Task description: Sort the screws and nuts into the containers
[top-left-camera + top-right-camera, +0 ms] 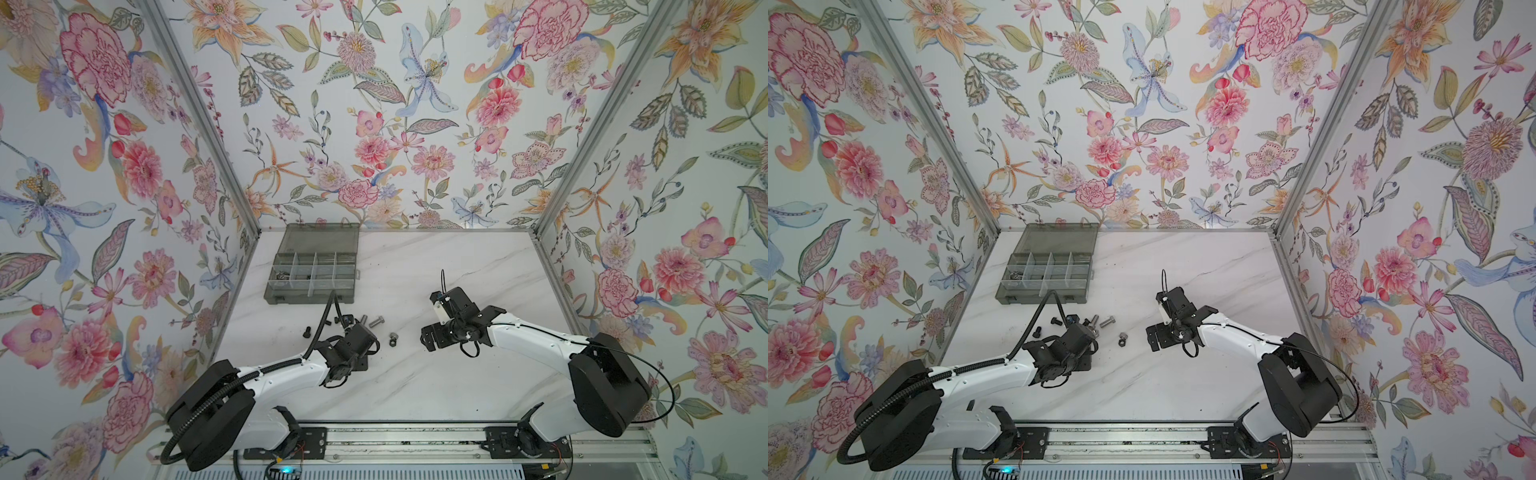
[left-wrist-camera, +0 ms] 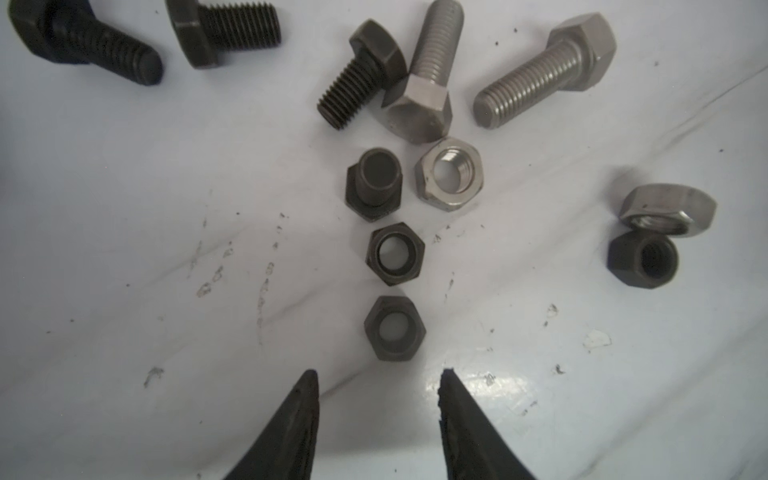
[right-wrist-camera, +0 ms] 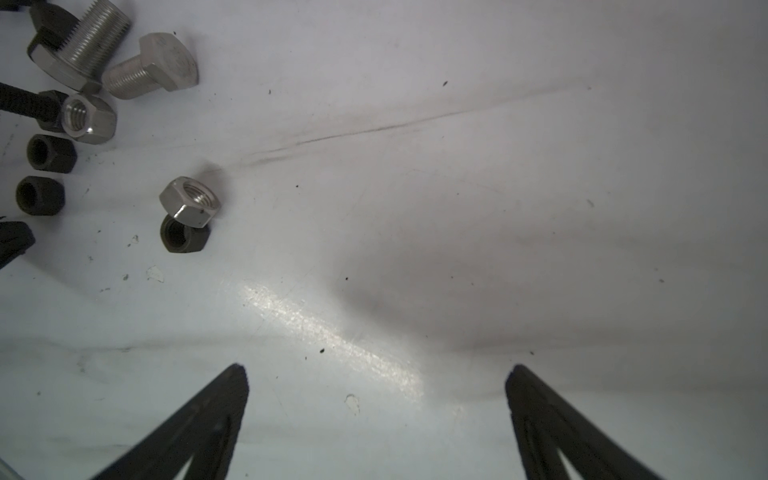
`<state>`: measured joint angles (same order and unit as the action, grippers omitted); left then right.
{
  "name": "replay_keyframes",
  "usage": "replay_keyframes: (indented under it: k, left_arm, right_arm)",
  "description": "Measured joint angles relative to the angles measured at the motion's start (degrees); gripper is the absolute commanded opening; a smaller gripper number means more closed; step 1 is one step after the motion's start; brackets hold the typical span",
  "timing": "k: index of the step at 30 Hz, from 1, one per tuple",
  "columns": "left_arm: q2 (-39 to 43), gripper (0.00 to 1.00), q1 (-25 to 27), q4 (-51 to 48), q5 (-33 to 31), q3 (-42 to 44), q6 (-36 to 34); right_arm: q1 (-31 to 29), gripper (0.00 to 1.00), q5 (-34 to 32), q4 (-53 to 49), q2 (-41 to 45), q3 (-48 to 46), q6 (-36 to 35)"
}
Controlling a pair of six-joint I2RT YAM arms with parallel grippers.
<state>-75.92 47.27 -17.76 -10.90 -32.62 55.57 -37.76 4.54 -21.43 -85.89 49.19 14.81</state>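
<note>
The open box (image 1: 286,297) sits well beyond the left tool (image 2: 378,374), near the bench's (image 1: 415,386) far left edge. What it holds is too small to make out. The left tool's jaws stand apart and empty, with a black nut (image 2: 395,328) just ahead of its tips. Beyond that lie six screws (image 2: 544,70): four black, one of them cut off by the frame, and two silver. There are five nuts (image 2: 449,174): three black and two silver, one silver leaning on a black. The right tool (image 3: 378,366) gapes wide over bare bench, with the pile off to its side.
</note>
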Motion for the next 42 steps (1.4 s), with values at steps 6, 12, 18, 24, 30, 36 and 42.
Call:
replay_keyframes:
  k: [6,12,18,24,30,36,42]
  left_arm:
    - [-2.8,0.49,0.0,0.85,-0.31,-1.07,-0.07]
    - [-5.51,0.48,-0.07,1.11,-0.81,-2.4,-0.68]
    - [-6.47,0.47,-0.39,1.62,-1.68,-2.84,-0.7]
    - [-7.32,0.42,-0.66,2.49,-3.04,-3.02,-0.7]
    - [-7.78,0.33,-0.85,3.43,-3.3,-3.06,-0.85]
    - [-7.89,0.22,-0.98,3.87,-3.23,-3.06,-1.11]
    - [-7.76,0.07,-1.03,3.89,-3.08,-3.06,-1.11]
  right_arm:
    - [0.0,0.99,0.02,0.0,0.0,0.0,0.0]
    - [0.0,0.99,0.0,0.0,0.0,0.0,0.0]
    - [0.0,0.99,0.02,0.0,0.0,0.0,0.0]
    - [0.0,0.99,0.02,0.0,0.0,0.0,0.0]
    - [0.0,0.99,0.0,0.0,0.0,0.0,0.0]
    - [0.0,0.99,0.0,0.0,0.0,0.0,0.0]
    - [0.0,0.99,0.0,0.0,0.0,0.0,0.0]
